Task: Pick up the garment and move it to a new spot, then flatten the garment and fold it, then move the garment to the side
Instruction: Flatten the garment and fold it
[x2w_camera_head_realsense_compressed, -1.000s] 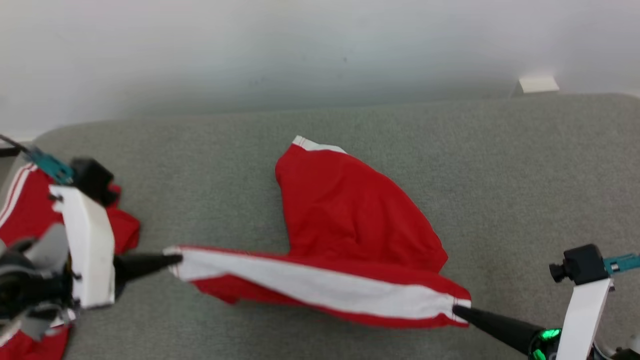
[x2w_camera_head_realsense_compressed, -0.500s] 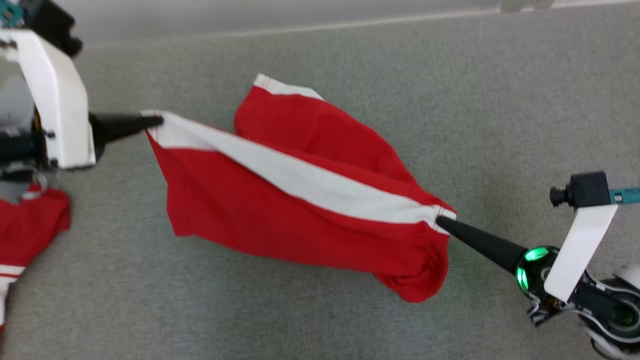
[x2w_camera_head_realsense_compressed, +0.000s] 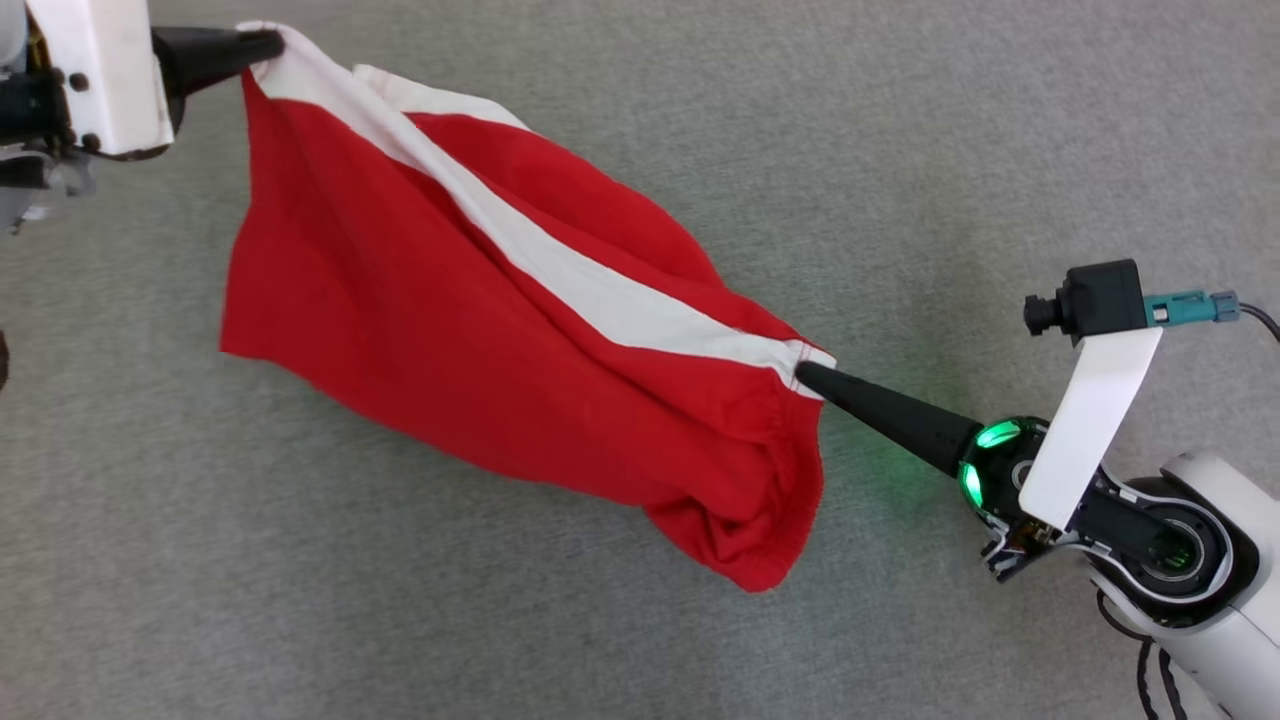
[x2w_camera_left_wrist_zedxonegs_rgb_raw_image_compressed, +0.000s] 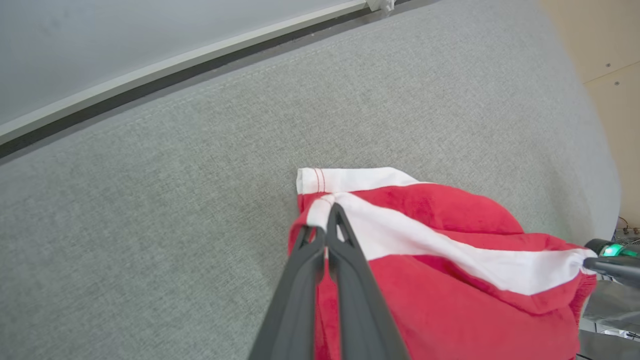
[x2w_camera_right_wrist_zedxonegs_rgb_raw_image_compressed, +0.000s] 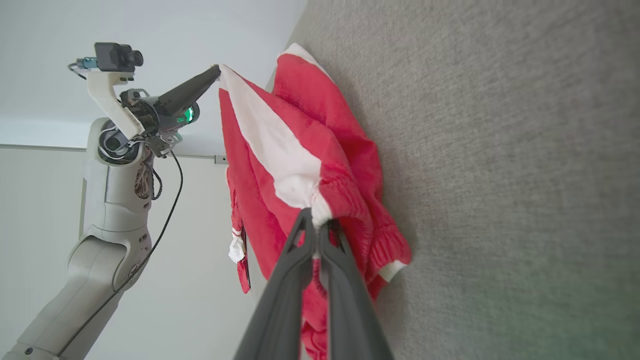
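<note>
Garment (x2w_camera_head_realsense_compressed: 480, 330), red with a broad white stripe, is stretched along that stripe between two tools over the grey fabric-covered bench (x2w_camera_head_realsense_compressed: 1000, 150). The left tool (x2w_camera_head_realsense_compressed: 262, 45) is clamped on the stripe's end at the head view's upper left, the right tool (x2w_camera_head_realsense_compressed: 812, 378) pinched tight on the opposite end by the gathered hem. Loose red cloth sags below the stripe toward the bench.
</note>
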